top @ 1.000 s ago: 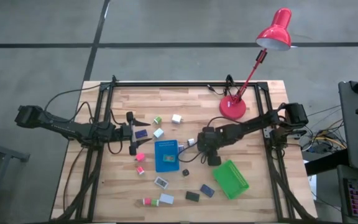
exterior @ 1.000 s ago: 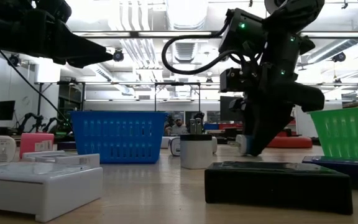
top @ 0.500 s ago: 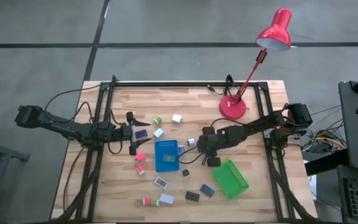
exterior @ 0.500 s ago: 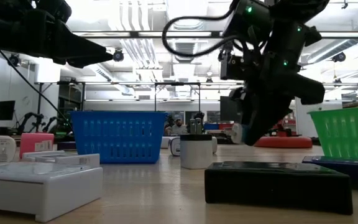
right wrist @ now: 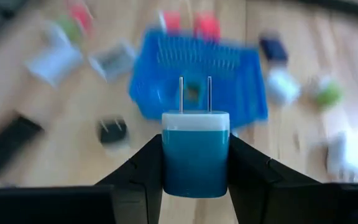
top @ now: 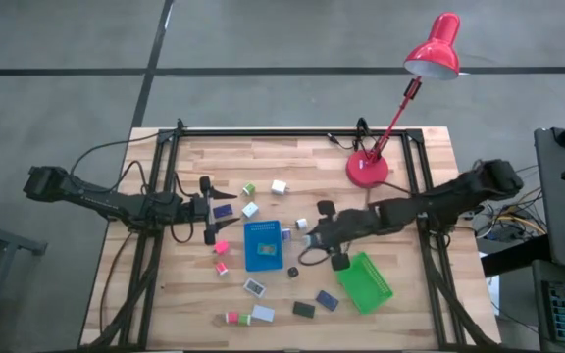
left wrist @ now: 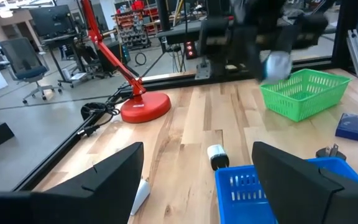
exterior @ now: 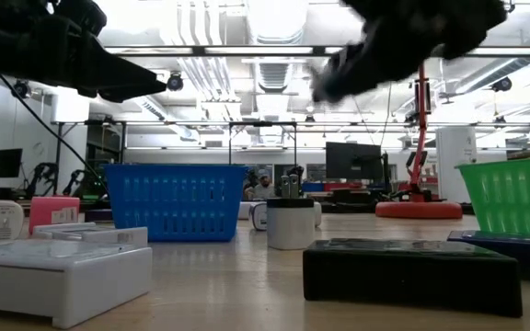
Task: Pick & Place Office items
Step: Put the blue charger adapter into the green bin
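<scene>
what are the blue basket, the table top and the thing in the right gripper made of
Blue basket: looks like moulded plastic, its walls slotted, with a slight sheen. Table top: wood, pale glued strips with visible grain, matte. The charger plug that the right gripper is shut on: smooth teal and white body, probably plastic, with two thin prongs that look metallic.
</scene>
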You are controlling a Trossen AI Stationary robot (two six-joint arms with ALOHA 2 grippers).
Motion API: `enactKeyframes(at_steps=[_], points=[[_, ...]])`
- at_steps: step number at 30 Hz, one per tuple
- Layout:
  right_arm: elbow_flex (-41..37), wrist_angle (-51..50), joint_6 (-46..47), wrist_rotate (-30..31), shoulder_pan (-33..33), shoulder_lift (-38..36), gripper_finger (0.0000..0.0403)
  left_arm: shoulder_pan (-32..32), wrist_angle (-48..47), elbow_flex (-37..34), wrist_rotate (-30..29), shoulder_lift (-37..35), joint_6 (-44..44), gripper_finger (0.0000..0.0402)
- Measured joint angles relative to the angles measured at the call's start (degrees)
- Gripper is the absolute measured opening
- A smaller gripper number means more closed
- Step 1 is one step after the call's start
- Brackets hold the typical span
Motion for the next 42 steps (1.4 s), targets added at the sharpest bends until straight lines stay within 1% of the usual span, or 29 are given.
enactKeyframes(at_steps=[3, 6, 16, 22, 24, 26, 30, 35, 37, 42], points=[[-4.3, 7.3, -0.2, -0.5, 0.7, -3.4, 0.0126, 0.0, 0.0, -0.3, 0.0, 0.0, 0.0, 0.0305], [-8.2, 13.2, -0.9, -0.6, 1.4, -5.3, 0.0126, 0.0, 0.5, -0.3, 0.0, -0.1, 0.0, 0.0305], [-18.5, 30.5, -0.1, -3.4, 1.5, -4.8, 0.0126, 0.0, 1.6, -0.4, 0.0, 0.2, 0.0, 0.0305], [-23.0, 31.8, 0.6, -3.8, 3.8, -8.6, 0.0126, 0.0, 1.8, -0.6, 0.1, 0.3, 0.0, 0.0305], [-24.4, 32.1, 0.9, -5.0, 4.5, -10.1, 0.0126, 0.0, 1.8, -0.6, 0.1, 0.3, 0.0, 0.0305], [-26.0, 32.2, 2.0, -6.1, 5.3, -11.9, 0.0126, 0.0, 1.8, -0.6, 0.1, 0.3, -0.1, 0.0305], [-29.0, 33.2, 4.5, -6.3, 7.3, -15.4, 0.0126, 0.0, 1.8, -0.6, 0.1, 0.2, -0.2, 0.0305], [-32.9, 36.1, 7.9, -5.9, 9.9, -18.8, 0.0126, 0.0, 1.8, -0.6, 0.1, 0.2, -0.3, 0.0305], [-34.2, 36.2, 9.5, -4.8, 11.3, -19.8, 0.0126, 0.0, 1.8, -0.6, 0.1, 0.2, -0.3, 0.0305], [-36.1, 36.0, 12.9, -2.8, 14.7, -20.4, 0.0126, 0.0, 1.8, -0.6, 0.1, 0.2, -0.4, 0.0305]])
